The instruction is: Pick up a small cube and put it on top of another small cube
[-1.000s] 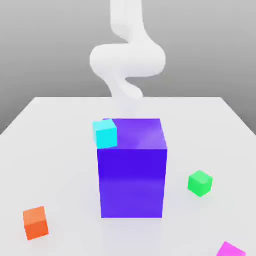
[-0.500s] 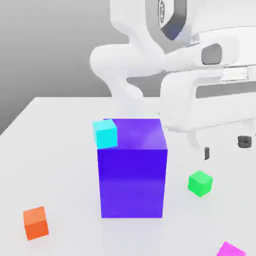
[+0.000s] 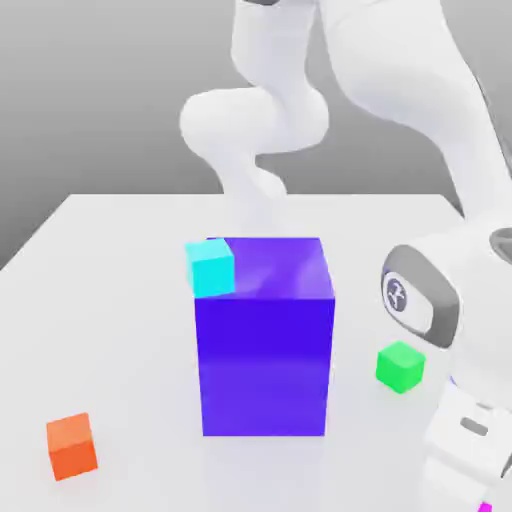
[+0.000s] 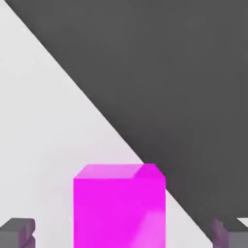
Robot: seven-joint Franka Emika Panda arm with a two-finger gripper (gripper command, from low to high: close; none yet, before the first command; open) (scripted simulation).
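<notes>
**Hand spread wide around the magenta cube**

Hand (image 4: pixel 124 232) hangs low with its fingers (image 4: pixel 18 231) apart, one on each side of the small magenta-pink cube (image 4: pixel 118 208), neither touching it. That cube sits on the white table (image 3: pixel 120 300) close to an edge. Nearer the table's middle stands the big blue-purple block (image 3: pixel 265 365), a cyan cube (image 3: pixel 210 268) on its top corner. A green cube (image 3: pixel 400 366) and an orange cube (image 3: pixel 72 445) lie apart on the table.

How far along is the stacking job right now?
Early. Done: the hand is open and lined up on the magenta cube, one finger on each side. In hand: closing in for the grasp; nothing is held. Left: grip, lift, and set it on another small cube, such as the green cube.
</notes>
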